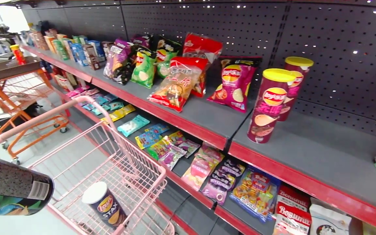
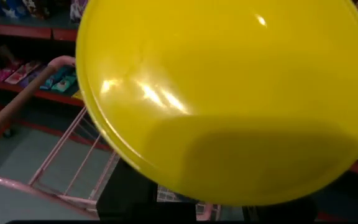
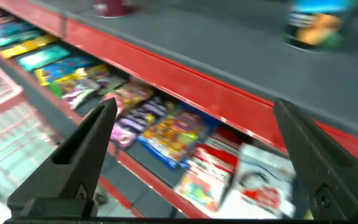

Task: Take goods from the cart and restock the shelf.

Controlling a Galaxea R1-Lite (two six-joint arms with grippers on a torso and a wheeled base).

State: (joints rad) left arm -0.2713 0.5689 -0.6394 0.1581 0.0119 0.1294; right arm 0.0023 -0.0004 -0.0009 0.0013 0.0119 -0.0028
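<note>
Chip can [image 1: 104, 205] in pink cart [image 1: 135, 148], second can [image 1: 8, 187] in left claw.

The right gripper [image 3: 194, 104] has two dark grey fingers [image 3: 73, 168]. Each is flat and smooth, thin at the tip and wide at the base, with a small round dot low down.

The head view is bright, lit evenly from above; white specks glint on the pegboard [image 1: 338, 49]; the shelf [image 1: 321, 153] bows toward the corners; the near can [image 1: 8, 192] is blurred; in the left wrist view glare spots the lid [image 2: 229, 93], its lower part shaded, the surroundings dim; the right wrist view is motion-blurred, the fingers [image 3: 73, 168] dark and soft, the packets [image 3: 166, 130] streaked.
</note>
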